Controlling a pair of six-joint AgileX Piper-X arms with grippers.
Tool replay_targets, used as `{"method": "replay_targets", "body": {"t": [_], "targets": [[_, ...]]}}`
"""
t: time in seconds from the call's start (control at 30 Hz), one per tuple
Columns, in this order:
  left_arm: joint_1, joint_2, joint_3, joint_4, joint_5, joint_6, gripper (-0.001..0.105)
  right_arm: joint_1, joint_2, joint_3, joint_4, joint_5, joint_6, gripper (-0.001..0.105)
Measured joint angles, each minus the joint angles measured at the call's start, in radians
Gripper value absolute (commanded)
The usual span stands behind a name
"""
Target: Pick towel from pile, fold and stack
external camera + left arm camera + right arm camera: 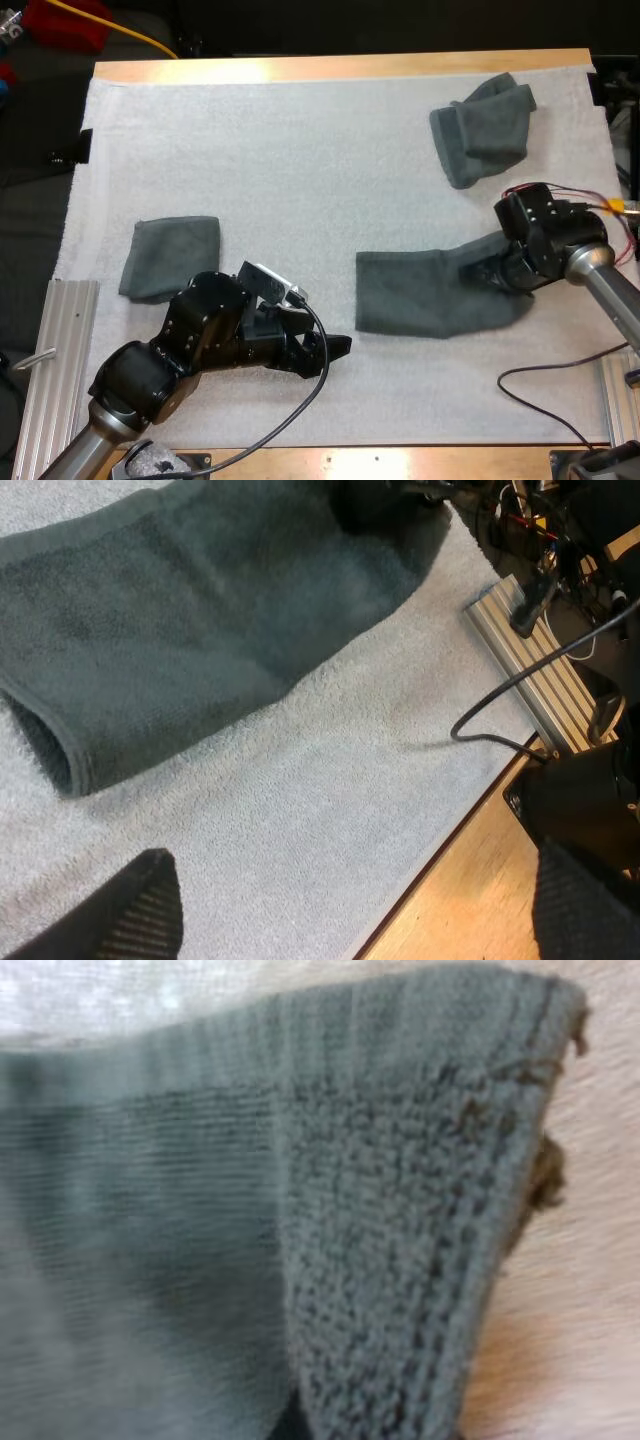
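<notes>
The towel lies spread on the mat, near its front right, with its right end bunched and drawn up into the right gripper. The hem hangs close before that arm's camera, so I judge the jaws closed on the cloth there. The step in hand looks like the fold. To do it well, the held end should be carried low and straight across to the free left edge, so that hem meets hem and the lower layer does not drag or skew. The left gripper hovers just beside the towel's near left corner. Its fingers stand wide apart over bare mat, touching nothing, and it could pin that corner. A folded towel waits at the left, and a crumpled towel sits far right.
</notes>
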Motion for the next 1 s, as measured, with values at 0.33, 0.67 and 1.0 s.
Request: {"method": "replay_targets", "body": {"t": [0.33,0.67,1.0], "targets": [[0.0,0.0,0.0,0.0,0.006,0.0,0.07,0.121,0.001,0.0,-0.093,-0.118,0.145,0.002],[0.0,0.0,0.0,0.0,0.042,0.0,0.07,0.23,0.096,0.0,-0.227,-0.164,0.268,0.002],[0.0,0.0,0.0,0.013,0.046,0.0,0.07,0.25,0.184,0.0,-0.356,-0.264,0.371,0.002]]}}
